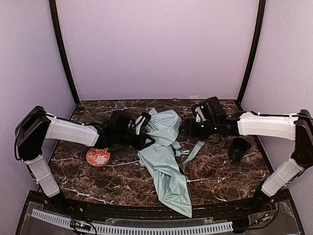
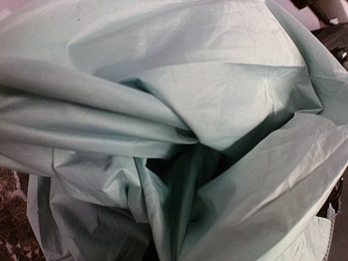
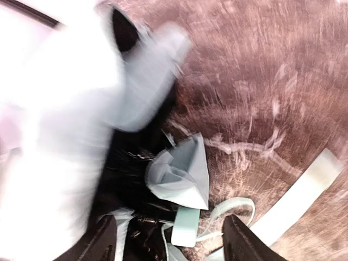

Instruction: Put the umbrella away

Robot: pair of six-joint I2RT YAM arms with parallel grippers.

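The umbrella [image 1: 164,161] lies collapsed in the middle of the marble table [image 1: 220,176], with its pale mint fabric spread toward the front edge. My left gripper [image 1: 145,131] is at the fabric's upper left. In the left wrist view bunched fabric [image 2: 217,98] fills the frame and hides the fingers, and its folds gather where the jaws are. My right gripper [image 1: 186,128] is at the umbrella's upper right. In the blurred right wrist view this gripper [image 3: 173,242] is open over the mint handle [image 3: 186,225] and its wrist strap [image 3: 239,204], touching neither.
A dark green cup [image 1: 239,149] stands on the table under the right forearm. A red patterned dish [image 1: 98,157] lies below the left forearm. A flat mint closure band [image 1: 194,151] trails to the right of the fabric. Purple walls enclose the table.
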